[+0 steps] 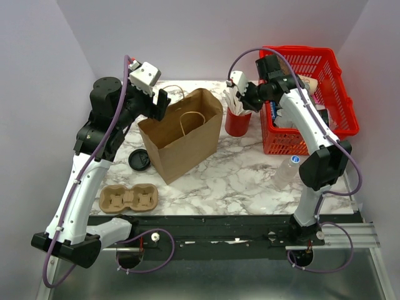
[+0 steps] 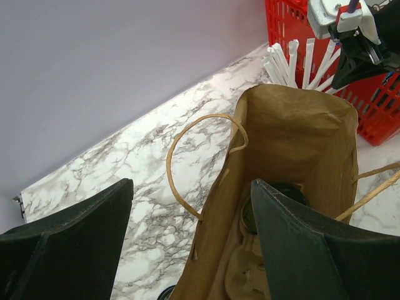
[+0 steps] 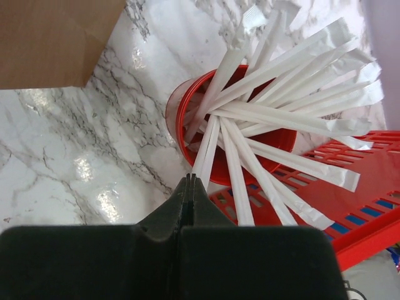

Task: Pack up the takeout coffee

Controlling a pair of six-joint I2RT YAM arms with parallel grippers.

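Note:
The takeout coffee (image 2: 289, 189) stands deep inside the open brown paper bag (image 1: 184, 134). Only a slice of its black lid and olive side shows, beside a pale carrier (image 2: 247, 272) in the bag. My left gripper (image 2: 190, 187) hangs open above the bag's left rim, holding nothing. My right gripper (image 3: 192, 179) is shut at the near rim of the red cup (image 3: 187, 106) of white sticks. The end of one white stick (image 3: 201, 153) runs into its fingertips. In the top view this gripper (image 1: 240, 100) sits just above that cup.
A red basket (image 1: 312, 69) with goods stands at the back right, close behind the right arm. A loose black lid (image 1: 139, 161) and a cardboard cup carrier (image 1: 128, 199) lie left of the bag. A water bottle (image 1: 286, 170) stands near the right arm's base.

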